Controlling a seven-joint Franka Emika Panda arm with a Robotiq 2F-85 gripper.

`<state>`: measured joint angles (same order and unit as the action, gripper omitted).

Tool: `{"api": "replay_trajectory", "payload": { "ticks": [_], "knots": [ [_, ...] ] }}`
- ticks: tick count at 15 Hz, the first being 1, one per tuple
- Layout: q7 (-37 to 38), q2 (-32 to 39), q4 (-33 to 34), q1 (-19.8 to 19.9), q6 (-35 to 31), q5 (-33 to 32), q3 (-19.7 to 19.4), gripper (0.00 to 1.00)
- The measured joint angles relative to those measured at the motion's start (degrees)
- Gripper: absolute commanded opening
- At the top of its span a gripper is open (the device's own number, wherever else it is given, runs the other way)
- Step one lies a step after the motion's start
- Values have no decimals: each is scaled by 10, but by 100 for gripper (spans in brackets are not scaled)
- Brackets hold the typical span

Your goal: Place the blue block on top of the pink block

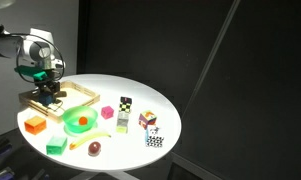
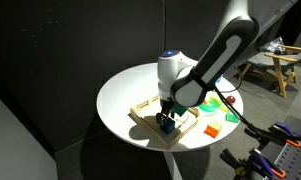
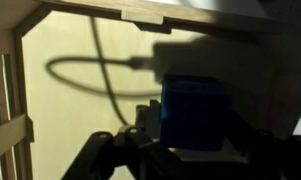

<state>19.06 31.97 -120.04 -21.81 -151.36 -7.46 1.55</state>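
gripper is low inside the wooden tray, left of centre in an exterior view. wrist view: blue block sits centre-right of frame between the 2 fingers, within the tray. cannot tell whether the jaws are clamped on it or only bracket it. pink block is mid-table, well apart from the tray.

Elevated exterior views sharing table; wrist close-up
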Motion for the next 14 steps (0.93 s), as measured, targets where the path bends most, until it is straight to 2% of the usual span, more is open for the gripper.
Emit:
{"api": "replay_trajectory", "payload": {
  "ticks": [2,9,14],
  "knots": [
    [0,0,1,0,0,0,0,34],
    [0,-1,9,0,3,0,0,32],
    [0,-10,15,0,29,1,2,32]
  ]
}}
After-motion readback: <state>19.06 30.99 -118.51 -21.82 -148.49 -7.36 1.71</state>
